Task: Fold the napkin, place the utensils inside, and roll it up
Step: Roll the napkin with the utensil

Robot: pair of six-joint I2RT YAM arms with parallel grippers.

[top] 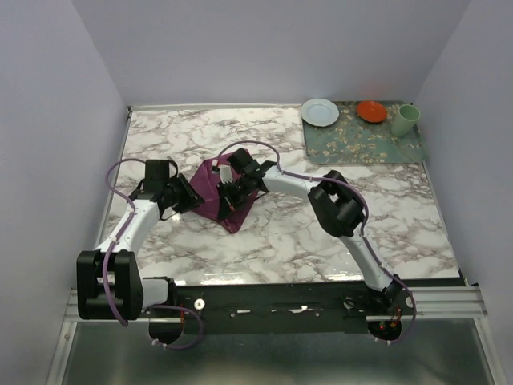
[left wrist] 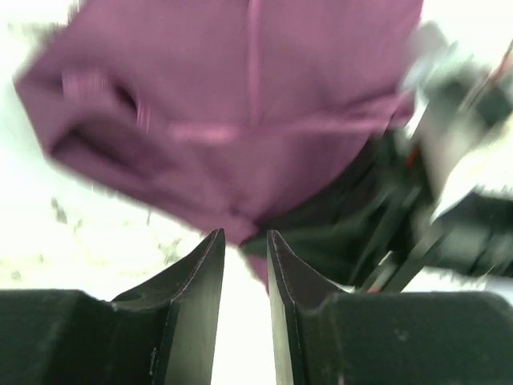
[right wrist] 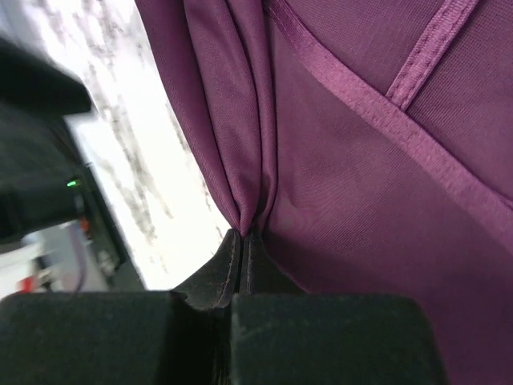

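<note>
Between the jaws of the right gripper [right wrist: 244, 241]: a pinched fold of the napkin [right wrist: 361, 200]. The jaws are fully closed on it, and the cloth gathers into pleats that run straight ahead from the tips. Past the pinch the plum fabric spreads ahead and to the right of these jaws, with a hemmed edge crossing diagonally further out. Bare marble table [right wrist: 136, 136] lies to their left. Left gripper [left wrist: 244, 241]: jaws partly open with a narrow gap and nothing between them; this view is blurred. The napkin's nearest corner sits just ahead of the left tips and looks apart from them, not gripped. The bulk of the cloth lies further ahead, spreading to both sides. From above, the napkin lies rumpled between the two grippers, its long axis running roughly far to near, with a point trailing toward the arm bases. The knife is not seen in any view. Judgement: the folding step is in hand. Only the right arm has a hold. The left is just beside the cloth, and a short straight advance would bring its near corner between the jaws.
</note>
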